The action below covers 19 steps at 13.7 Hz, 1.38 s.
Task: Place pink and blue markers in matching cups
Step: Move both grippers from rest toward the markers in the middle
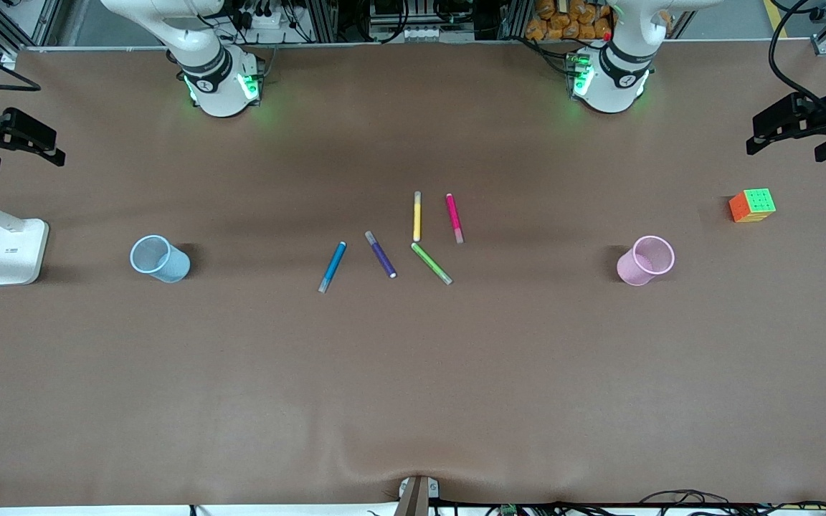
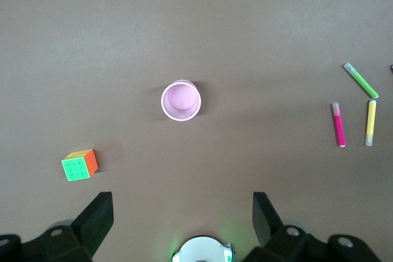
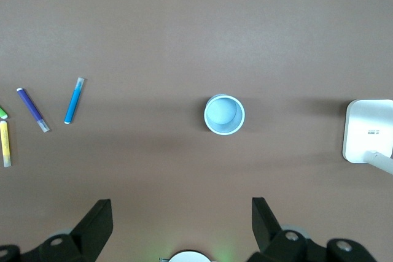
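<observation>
On the brown bench, the part nearest the front camera is bare; the things lie across its middle. Nearest of the pens is the blue marker, lying flat with its greyish tip toward the camera, beside a dark purple marker and a green marker. Slightly farther lie a yellow marker and the pink marker, side by side but apart, the pink one toward the left arm's end.

Well apart from the pens, the blue cup stands upright toward the right arm's end, with a white lamp base near it at the bench's edge. The pink cup stands upright toward the left arm's end, and a colour cube sits a little farther from the camera than it.

Both arms wait, raised. The left gripper hangs above the pink cup with its fingers spread wide and holding nothing. The right gripper hangs above the blue cup, its fingers likewise wide apart and holding nothing.
</observation>
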Tool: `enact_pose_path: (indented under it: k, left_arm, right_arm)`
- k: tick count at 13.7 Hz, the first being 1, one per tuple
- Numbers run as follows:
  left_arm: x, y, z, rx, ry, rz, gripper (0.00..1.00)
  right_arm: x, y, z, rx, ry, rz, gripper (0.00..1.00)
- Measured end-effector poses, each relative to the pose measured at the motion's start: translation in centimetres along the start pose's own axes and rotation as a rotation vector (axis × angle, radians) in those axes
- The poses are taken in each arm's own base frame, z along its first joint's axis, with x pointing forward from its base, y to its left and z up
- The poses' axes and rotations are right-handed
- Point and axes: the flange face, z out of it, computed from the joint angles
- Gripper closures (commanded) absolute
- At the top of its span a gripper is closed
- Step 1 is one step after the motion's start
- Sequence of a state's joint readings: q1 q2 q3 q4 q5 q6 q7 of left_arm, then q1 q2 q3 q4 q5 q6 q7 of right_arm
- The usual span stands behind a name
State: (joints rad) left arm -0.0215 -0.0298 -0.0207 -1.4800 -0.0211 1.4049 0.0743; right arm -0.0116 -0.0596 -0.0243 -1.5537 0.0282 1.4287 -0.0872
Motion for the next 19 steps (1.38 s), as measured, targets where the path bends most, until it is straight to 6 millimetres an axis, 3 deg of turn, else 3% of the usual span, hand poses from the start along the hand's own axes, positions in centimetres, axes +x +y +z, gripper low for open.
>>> enact_pose_path:
  k: [8,16,19]
  left_arm:
    - [0.3,0.1,0.5,-0.001,-0.01,0.003,0.0]
    - [2.1,0.0,4.1,-0.009,-0.096,0.004,0.0]
    - [2.8,1.2,6.1,-0.012,-0.141,0.026,0.0]
  right_arm:
    - [0.0,-0.5,0.1,-0.001,-0.002,-0.009,0.0]
    - [0.2,-2.4,0.3,-0.003,-0.007,-0.045,0.0]
    - [0.2,-3.2,0.5,-0.004,-0.009,-0.059,0.0]
